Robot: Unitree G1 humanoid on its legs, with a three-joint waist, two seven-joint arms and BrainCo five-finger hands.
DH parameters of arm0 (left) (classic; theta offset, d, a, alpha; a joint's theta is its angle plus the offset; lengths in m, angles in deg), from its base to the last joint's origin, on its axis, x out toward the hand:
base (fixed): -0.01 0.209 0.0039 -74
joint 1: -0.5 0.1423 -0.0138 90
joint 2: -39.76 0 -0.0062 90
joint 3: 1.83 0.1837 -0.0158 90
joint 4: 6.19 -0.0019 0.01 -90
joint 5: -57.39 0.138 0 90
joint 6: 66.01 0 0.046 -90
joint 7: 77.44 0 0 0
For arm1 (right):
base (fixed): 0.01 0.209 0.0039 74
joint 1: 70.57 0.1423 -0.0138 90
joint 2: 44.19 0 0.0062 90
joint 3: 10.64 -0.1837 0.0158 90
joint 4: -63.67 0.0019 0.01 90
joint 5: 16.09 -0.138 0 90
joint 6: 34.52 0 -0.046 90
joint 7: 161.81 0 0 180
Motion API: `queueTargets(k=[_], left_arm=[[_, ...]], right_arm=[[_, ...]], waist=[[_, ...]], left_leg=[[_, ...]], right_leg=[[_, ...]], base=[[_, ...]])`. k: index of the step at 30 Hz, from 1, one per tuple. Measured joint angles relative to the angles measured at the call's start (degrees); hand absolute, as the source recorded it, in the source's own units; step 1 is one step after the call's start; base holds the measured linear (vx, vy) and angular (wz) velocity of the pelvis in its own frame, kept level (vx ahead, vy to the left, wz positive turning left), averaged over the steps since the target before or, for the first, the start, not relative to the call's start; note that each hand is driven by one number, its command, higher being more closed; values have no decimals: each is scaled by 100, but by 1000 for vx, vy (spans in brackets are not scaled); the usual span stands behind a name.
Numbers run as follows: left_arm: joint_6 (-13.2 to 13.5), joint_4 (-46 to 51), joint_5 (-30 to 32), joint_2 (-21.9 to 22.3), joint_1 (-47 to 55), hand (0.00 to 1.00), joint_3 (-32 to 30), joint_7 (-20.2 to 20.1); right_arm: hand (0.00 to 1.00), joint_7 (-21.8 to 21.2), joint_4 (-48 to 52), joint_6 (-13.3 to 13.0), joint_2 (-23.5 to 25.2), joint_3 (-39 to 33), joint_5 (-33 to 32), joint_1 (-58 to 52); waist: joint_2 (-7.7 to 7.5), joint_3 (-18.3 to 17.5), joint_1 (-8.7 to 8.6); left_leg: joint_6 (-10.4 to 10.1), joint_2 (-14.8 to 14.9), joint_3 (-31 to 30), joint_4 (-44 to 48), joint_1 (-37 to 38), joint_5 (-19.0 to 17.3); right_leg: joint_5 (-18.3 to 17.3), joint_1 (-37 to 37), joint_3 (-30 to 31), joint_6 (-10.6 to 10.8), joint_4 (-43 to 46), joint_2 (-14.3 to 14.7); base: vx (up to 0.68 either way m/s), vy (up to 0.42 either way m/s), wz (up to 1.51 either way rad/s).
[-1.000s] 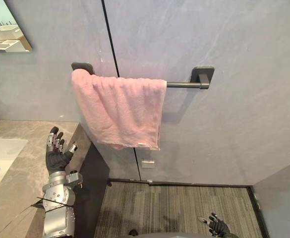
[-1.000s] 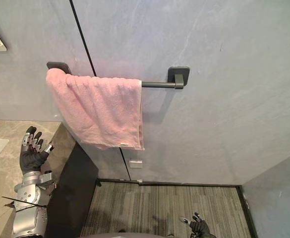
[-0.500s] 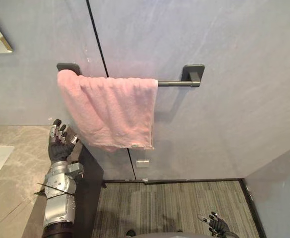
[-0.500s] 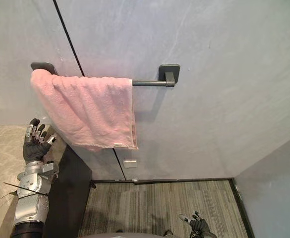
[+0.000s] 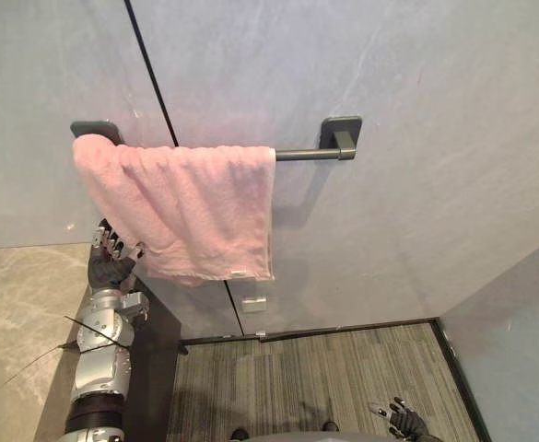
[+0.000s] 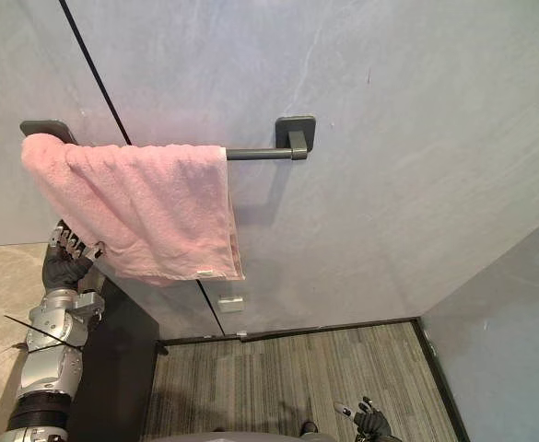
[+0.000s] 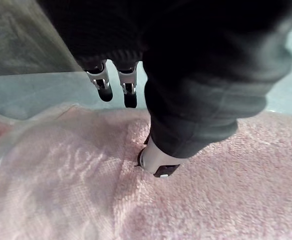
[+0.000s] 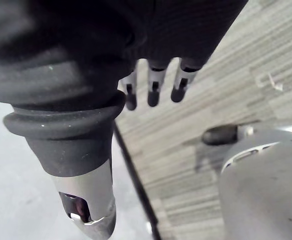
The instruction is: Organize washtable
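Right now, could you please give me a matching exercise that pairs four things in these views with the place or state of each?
Column one:
1. pink towel
2. towel bar
3. left hand
4. right hand

Column two:
A. fixed to the grey wall
B. low over the carpeted floor, fingers relaxed
C. draped over the bar
D. raised at the towel's lower edge, fingers open

Pairs: 1-C, 2-A, 3-D, 4-B
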Motion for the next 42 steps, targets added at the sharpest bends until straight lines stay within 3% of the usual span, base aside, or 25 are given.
queueTargets(k=[7,14,22,23,33,39,42], left_arm=[[-123,-251,-88,-133,-89,0,193,-12],[-408,-700,-101,-220,-170,0,607,-387],[-494,-1095,-50,-305,-345,0,949,-616],[-493,-1098,-44,-321,-360,100,996,-612],[-496,-1230,-41,-569,-748,100,1152,-612],[-469,-984,-55,-821,-837,100,1129,-603],[-384,-767,-110,-989,-840,100,1066,-604]], right_arm=[[0,0,28,1,-14,128,1,-16],[0,-13,239,49,-69,224,11,-54],[0,-116,243,62,-113,354,6,-25],[0,-118,243,62,-119,356,10,-32],[0,-260,635,75,-240,476,-30,-63],[0,-812,3165,50,-993,1332,-547,-187],[0,-1086,4238,38,-1519,1644,-906,263]], waist=[[-16,-7,3],[-19,-9,3],[-13,-12,-17],[-11,-14,-18],[1,-20,-36],[9,-22,-6],[4,-38,17]], left_leg=[[1,-1,20,0,19,0],[2,-3,20,0,23,1],[1,-2,22,3,30,1],[1,-3,22,3,33,1],[3,-8,16,4,46,4],[5,-11,16,5,35,5],[6,-6,66,35,-10,8]], right_leg=[[20,-1,30,-2,9,-2],[22,-4,44,0,9,-4],[27,-2,47,1,9,-2],[29,-2,53,2,10,-3],[33,-12,35,2,40,-10],[36,-45,51,6,68,-13],[71,-127,156,11,75,-11]], base=[[-34,-19,-2],[-16,-10,0],[0,0,0],[0,0,0],[0,0,-1],[0,0,0],[-3,-2,-7]])
